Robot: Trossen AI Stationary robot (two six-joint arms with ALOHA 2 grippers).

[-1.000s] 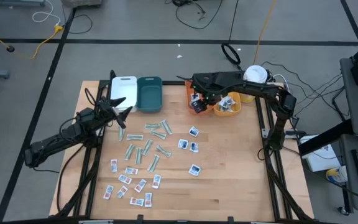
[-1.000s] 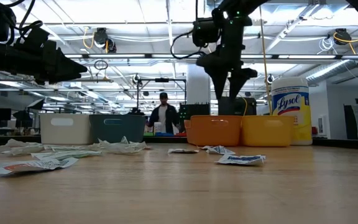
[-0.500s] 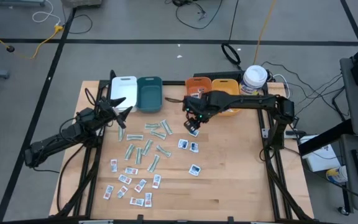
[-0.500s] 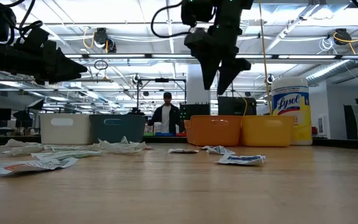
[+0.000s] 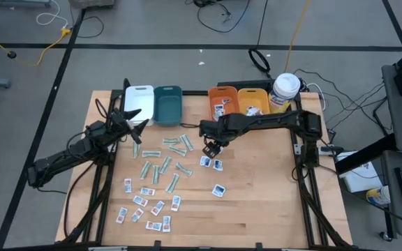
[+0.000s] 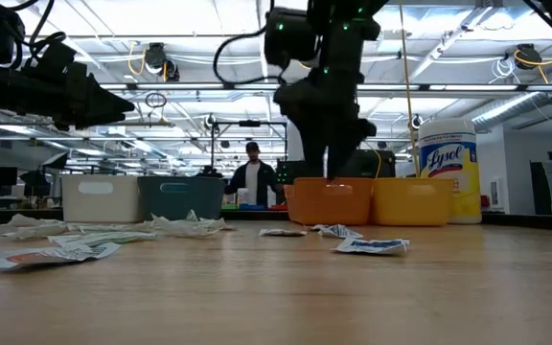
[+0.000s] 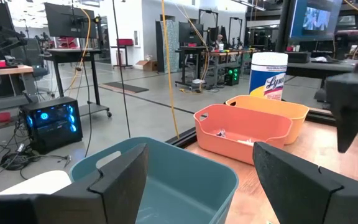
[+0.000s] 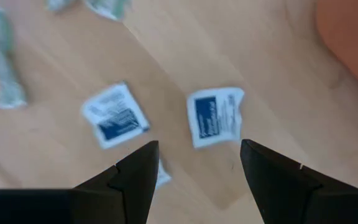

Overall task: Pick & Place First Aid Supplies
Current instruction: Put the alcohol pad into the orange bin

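Observation:
The first aid supplies lie flat and scattered on the wooden table: pale-green strips (image 5: pixel 165 162), small white packets with red print (image 5: pixel 145 206), and white packets with blue print (image 5: pixel 211 164). My right gripper (image 5: pixel 211 148) hangs open above the table, pointing steeply down over two blue-print packets (image 8: pixel 215 116) (image 8: pixel 115 116), touching neither. In the low view it (image 6: pixel 329 144) stands well above the tabletop. My left gripper (image 5: pixel 137 120) waits open and level beside the teal bin (image 5: pixel 167 104), nothing between its fingers (image 7: pixel 122 177).
A white bin (image 5: pixel 138 97), the teal bin, an orange bin (image 5: pixel 222 102) and a yellow bin (image 5: pixel 254 101) line the far edge, with a white canister (image 5: pixel 285 87) at their right. Some packets lie in the orange and yellow bins. The table's near right part is bare wood.
My right gripper has swung from above the orange bin toward the table's near and left side and come down, turning a little, until it hangs over the blue-print packets. Its fingers stay equally apart. The packets have not moved.

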